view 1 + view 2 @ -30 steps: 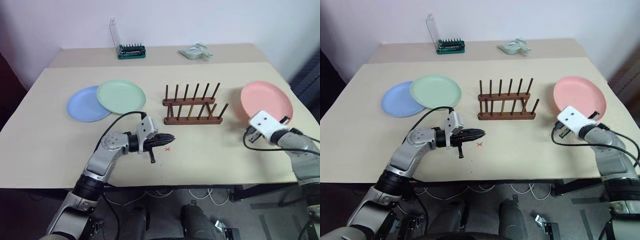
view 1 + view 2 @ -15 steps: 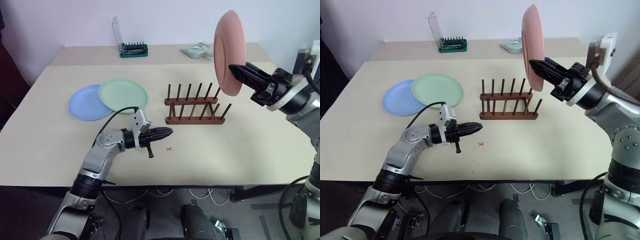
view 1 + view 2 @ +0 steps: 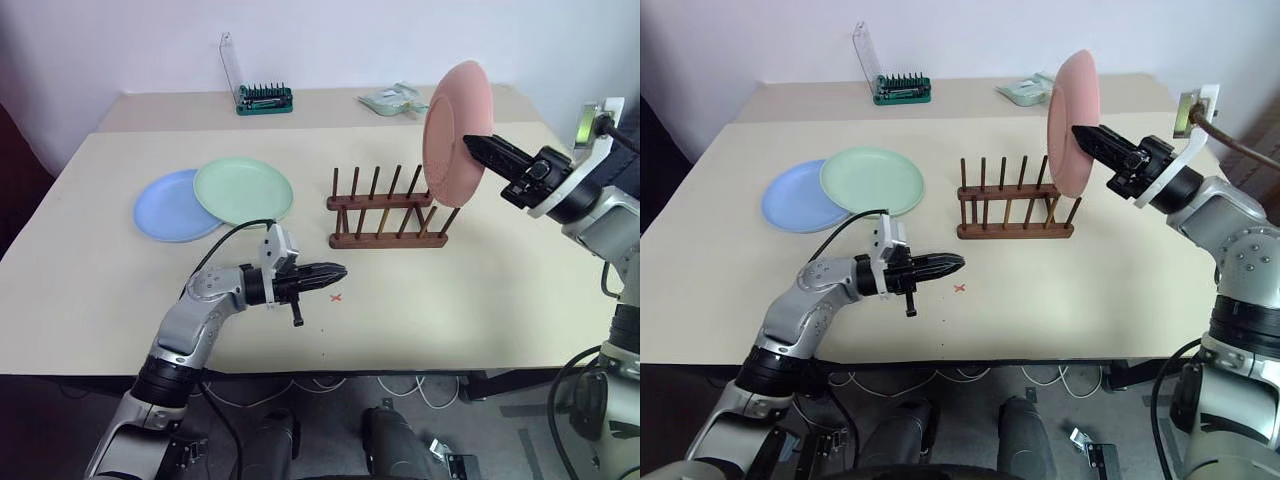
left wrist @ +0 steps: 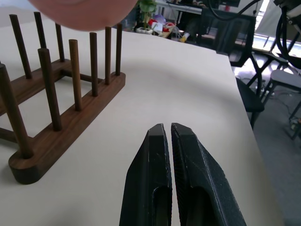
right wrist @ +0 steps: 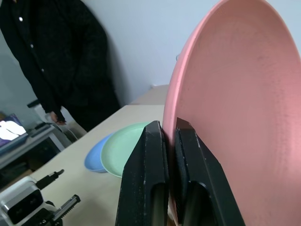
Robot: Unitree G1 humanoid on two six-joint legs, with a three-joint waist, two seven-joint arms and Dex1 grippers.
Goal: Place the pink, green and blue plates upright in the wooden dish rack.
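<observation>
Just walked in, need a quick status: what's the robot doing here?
The right gripper is shut on the rim of the pink plate, holding it upright in the air over the right end of the empty rack. The left gripper is shut and empty, pointing across the table in front of the rack. The green plate lies flat, overlapping the blue plate.

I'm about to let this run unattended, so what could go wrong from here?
The right gripper pinches the pink plate only at its rim, so it might slip or swing. The plate hangs over the end of the wooden dish rack; lowered off-line, it could strike a peg and shift the rack.
</observation>
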